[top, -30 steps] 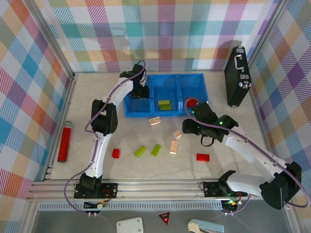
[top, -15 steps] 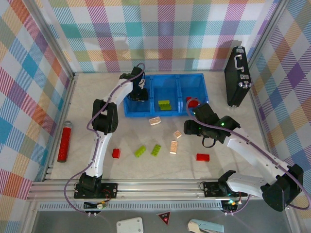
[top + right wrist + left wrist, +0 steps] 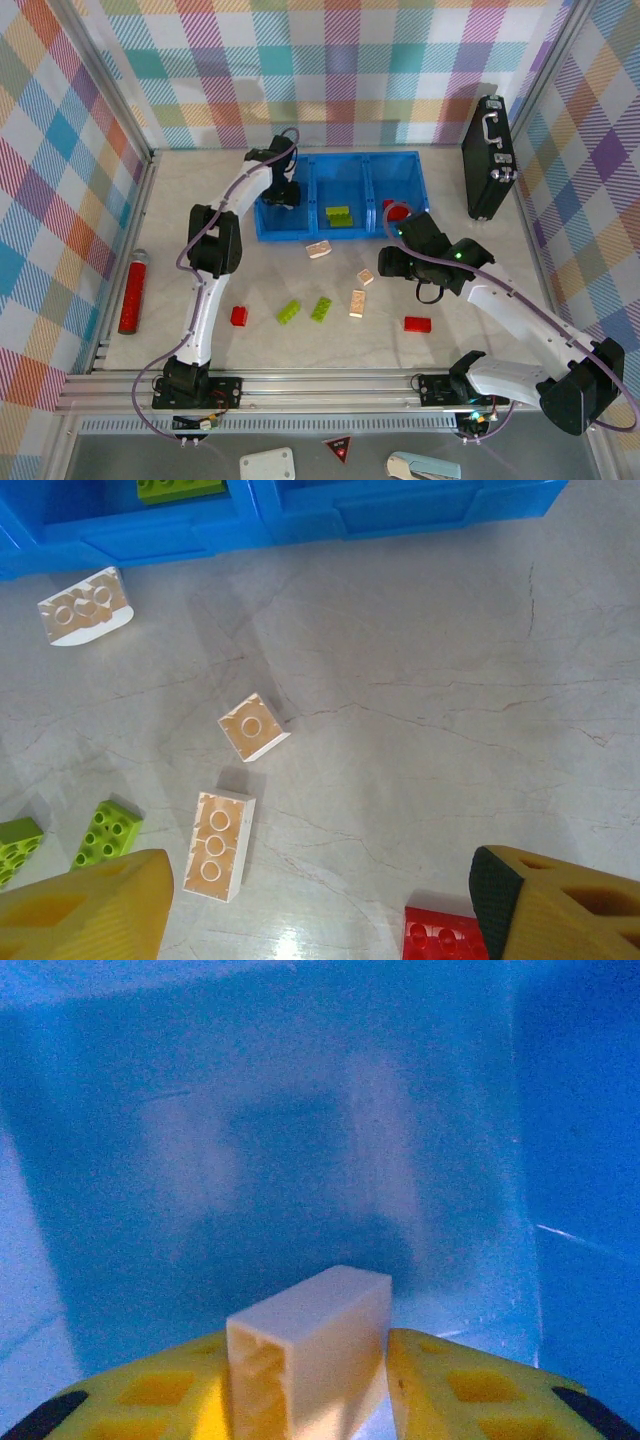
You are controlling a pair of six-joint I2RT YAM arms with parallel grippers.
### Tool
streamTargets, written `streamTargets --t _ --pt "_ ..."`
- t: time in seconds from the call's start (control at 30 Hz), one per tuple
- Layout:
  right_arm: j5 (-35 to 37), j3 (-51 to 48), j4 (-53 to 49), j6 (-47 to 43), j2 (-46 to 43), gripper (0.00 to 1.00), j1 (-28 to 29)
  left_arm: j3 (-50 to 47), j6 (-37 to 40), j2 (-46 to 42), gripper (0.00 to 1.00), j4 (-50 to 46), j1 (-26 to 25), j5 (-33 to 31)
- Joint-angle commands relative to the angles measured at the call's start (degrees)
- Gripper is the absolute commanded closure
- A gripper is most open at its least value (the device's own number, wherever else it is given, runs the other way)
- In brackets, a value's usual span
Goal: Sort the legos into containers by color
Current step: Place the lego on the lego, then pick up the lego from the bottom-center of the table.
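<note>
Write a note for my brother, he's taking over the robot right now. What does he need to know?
Left gripper: a beige brick sits between its fingers, inside the blue bin's left compartment; gripped or let go, can't tell.
Right gripper: open, empty, above the table.
Done: two green bricks in the middle compartment, a red piece in the right compartment.
To do, on the table: three beige bricks, two green bricks, two red bricks.

The top camera looks down from the near edge; left wrist sits close inside the blue bin [image 3: 300, 1110], right wrist faces the tabletop [image 3: 450, 680] (both seen overhead).
</note>
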Motion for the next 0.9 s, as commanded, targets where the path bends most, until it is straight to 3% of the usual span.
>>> streamTargets --t 0.0,0.4,0.87 --pt "-0.2 2.0 -0.9 0.3 0.4 0.21 0.4 0.6 1.5 -4.9 0.58 -2.6 0.3 -2.4" --pt "-1.7 1.9 -0.3 0.5 1.1 0.21 0.4 -4.4 2.2 -11.3 0.57 -2.4 0.3 -1.8" --pt "-2.8 2.0 -2.9 0.8 5.3 0.22 0.4 -24.1 2.4 -30.3 0.57 1.0 0.3 0.5"
